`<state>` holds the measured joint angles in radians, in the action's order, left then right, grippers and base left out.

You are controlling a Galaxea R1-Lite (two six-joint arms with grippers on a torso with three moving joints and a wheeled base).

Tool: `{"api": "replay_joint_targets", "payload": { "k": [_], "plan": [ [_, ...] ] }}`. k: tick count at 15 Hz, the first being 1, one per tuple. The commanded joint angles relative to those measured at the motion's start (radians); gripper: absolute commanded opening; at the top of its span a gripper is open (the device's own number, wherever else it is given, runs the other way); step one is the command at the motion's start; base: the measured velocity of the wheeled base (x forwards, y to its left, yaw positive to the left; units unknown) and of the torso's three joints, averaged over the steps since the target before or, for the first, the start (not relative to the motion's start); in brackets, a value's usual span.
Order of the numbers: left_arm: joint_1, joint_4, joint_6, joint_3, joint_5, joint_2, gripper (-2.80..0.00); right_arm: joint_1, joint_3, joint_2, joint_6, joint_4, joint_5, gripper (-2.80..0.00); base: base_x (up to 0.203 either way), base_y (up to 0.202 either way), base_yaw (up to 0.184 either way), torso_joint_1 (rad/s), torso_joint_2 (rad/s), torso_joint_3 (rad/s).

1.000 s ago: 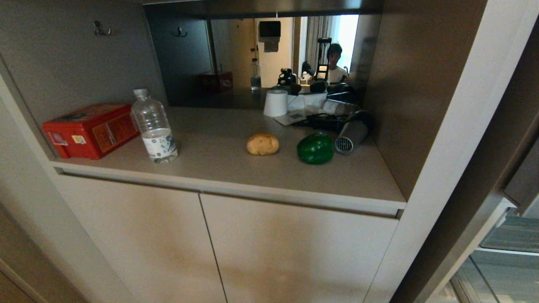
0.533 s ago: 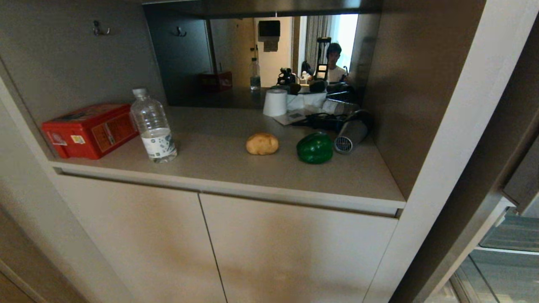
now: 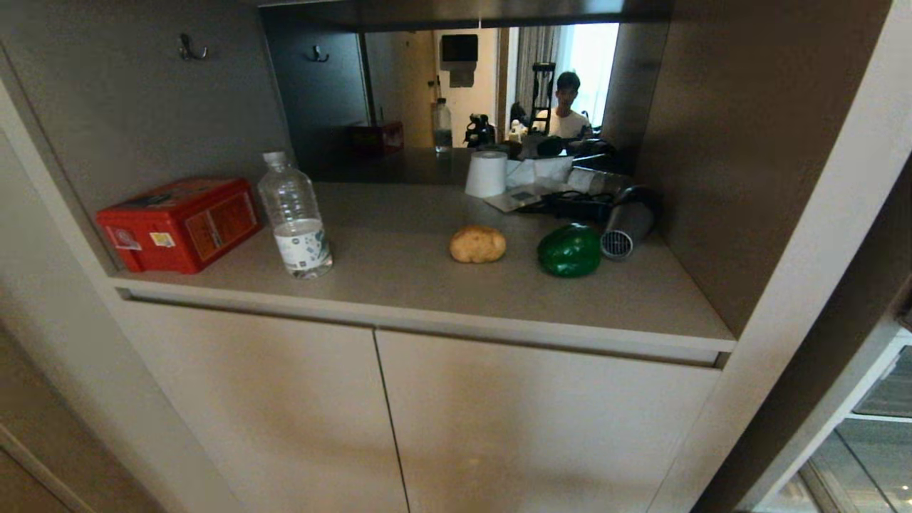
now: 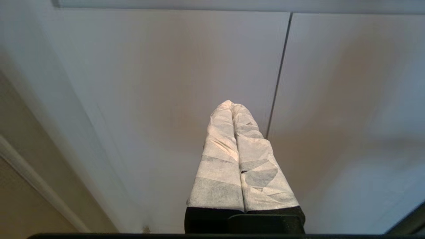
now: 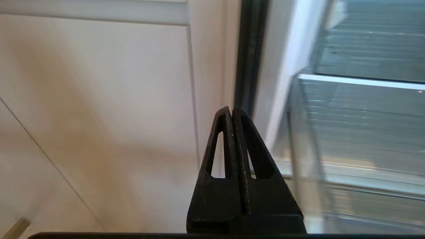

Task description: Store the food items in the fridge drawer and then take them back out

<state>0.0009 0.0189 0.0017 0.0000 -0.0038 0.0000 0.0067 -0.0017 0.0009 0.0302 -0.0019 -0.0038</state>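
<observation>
On the beige counter (image 3: 399, 281) in the alcove lie the food items: a tan potato-like lump (image 3: 477, 244) and, to its right, a glossy green bell pepper (image 3: 568, 251). Neither arm shows in the head view. My left gripper (image 4: 231, 103), fingers wrapped in white tape, is shut and empty, facing the beige cabinet doors (image 4: 186, 83). My right gripper (image 5: 231, 108), black, is shut with nothing in it beside the cabinet's right edge. Clear ribbed fridge drawer bins (image 5: 362, 126) show to its right and at the head view's lower right (image 3: 876, 442).
A clear water bottle (image 3: 293, 216) and a red box (image 3: 178, 224) stand at the counter's left. A white paper roll (image 3: 486, 174), a hair dryer (image 3: 627, 228) and dark clutter sit behind the pepper. A mirror at the back reflects a person (image 3: 566, 107).
The whole head view has shifted: the counter and its things now sit further right in the picture, and less of the fridge shows. Nothing on the counter has moved by itself.
</observation>
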Motion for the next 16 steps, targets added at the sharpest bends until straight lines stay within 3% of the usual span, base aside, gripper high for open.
{"api": "replay_joint_targets", "payload": {
  "k": [1, 7, 16],
  "plan": [
    [0.001, 0.001, 0.0, 0.011, -0.001, -0.002, -2.8, 0.001, 0.0, -0.001, 0.0, -0.001, -0.001, -2.8, 0.0, 0.154, 0.017, 0.006, 0.0, 0.001],
    [0.001, 0.001, 0.0, 0.011, -0.001, 0.0, -2.8, 0.001, 0.0, -0.001, 0.002, 0.0, -0.001, -2.8, 0.0, 0.159, -0.003, 0.007, 0.0, 0.004],
    [0.001, 0.001, 0.001, 0.011, -0.001, -0.002, -2.8, 0.001, 0.0, 0.0, 0.0, -0.001, -0.001, -2.8, -0.002, 0.002, -0.002, 0.001, 0.0, 0.001]
  ]
}}
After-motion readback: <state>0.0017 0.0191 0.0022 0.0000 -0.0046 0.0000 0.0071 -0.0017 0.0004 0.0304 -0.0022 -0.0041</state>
